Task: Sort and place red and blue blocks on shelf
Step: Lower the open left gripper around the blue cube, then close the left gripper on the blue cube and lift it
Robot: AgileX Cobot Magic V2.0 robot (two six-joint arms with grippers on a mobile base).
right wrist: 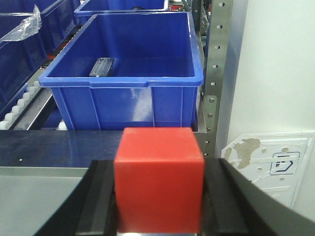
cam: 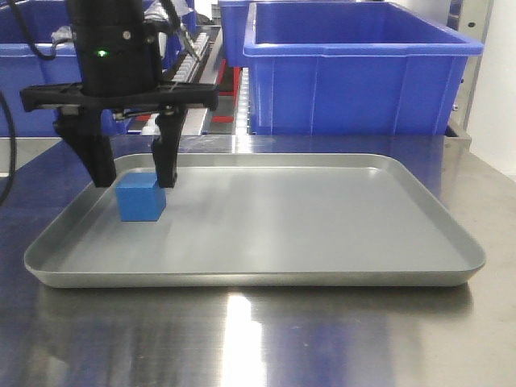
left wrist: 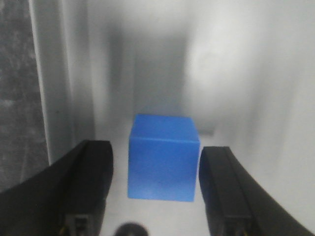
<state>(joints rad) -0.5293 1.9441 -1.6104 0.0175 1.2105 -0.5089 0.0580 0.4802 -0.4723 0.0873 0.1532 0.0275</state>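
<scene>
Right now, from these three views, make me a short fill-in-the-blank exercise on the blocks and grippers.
1. The left gripper straddles the blue block with its jaws ____.
2. The right gripper grips the red block; the bin beyond it is coloured ____.
3. The number of blocks lying in the grey tray is ____.
Missing words: open; blue; one.
</scene>
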